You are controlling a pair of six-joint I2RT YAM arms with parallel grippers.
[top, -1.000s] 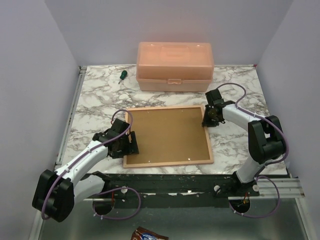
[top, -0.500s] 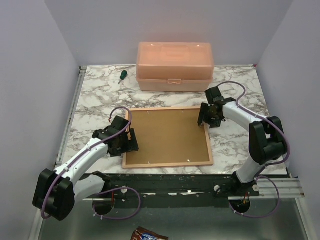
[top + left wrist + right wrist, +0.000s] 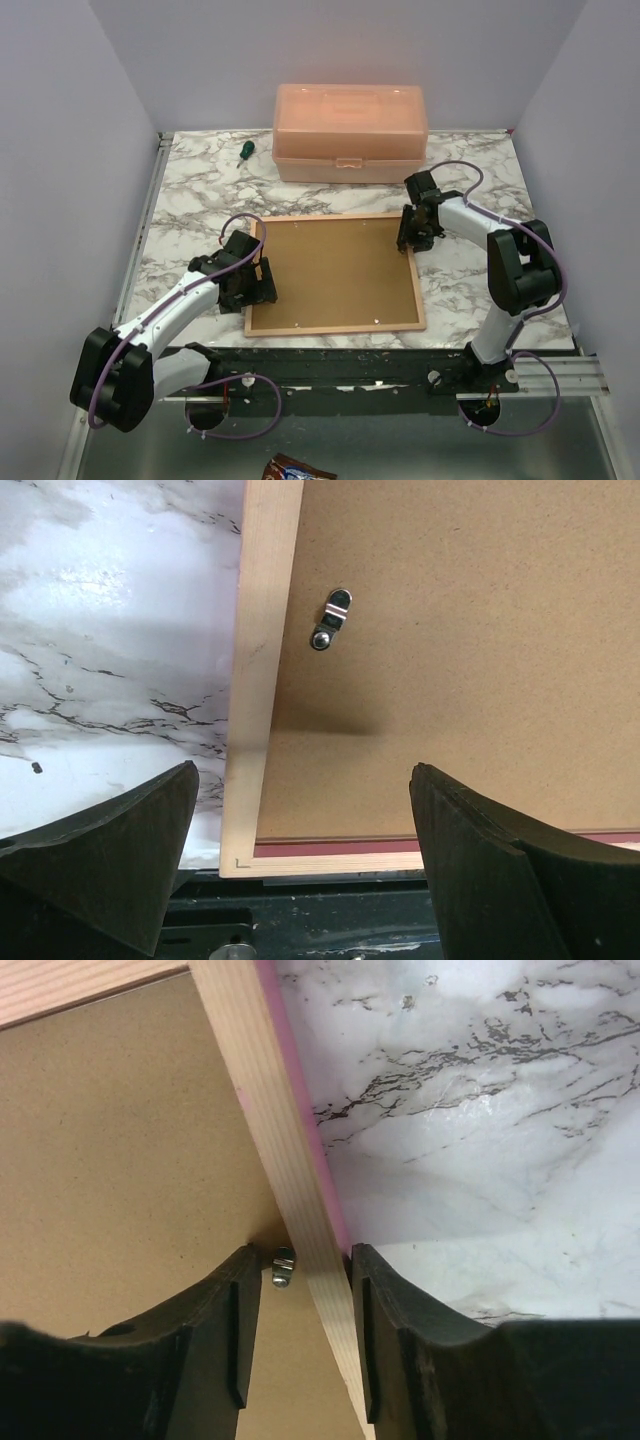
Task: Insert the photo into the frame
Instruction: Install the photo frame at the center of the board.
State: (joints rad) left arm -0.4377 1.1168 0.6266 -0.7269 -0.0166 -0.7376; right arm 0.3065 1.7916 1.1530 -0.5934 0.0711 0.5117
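Table (image 3: 180, 200): white marble pattern with grey veins; everything stands on it.
Screwdriver (image 3: 243, 151): small, green handle, lies at the far left of the table, well apart from the frame.
Left gripper (image 3: 303, 778): it hangs over the left rail of the frame, near the front corner. Its fingers (image 3: 120, 850) stand wide apart and hold nothing.
Frame (image 3: 335, 325): lies flat in the middle of the table, pale wood back upward; a thin pink edge shows at the side.
Backing board (image 3: 335, 270): plain brown, sits inside the frame; a small metal turn clip (image 3: 332, 618) lies on it just beside the left rail.
Storage box (image 3: 350, 132): translucent peach plastic, lid closed, behind the frame.
Right gripper (image 3: 303, 1252): at the far right corner of the frame. Its fingers (image 3: 395, 1350) are partly apart, one on each side of the right rail; a gap shows on the board side, so the rail is not clamped.
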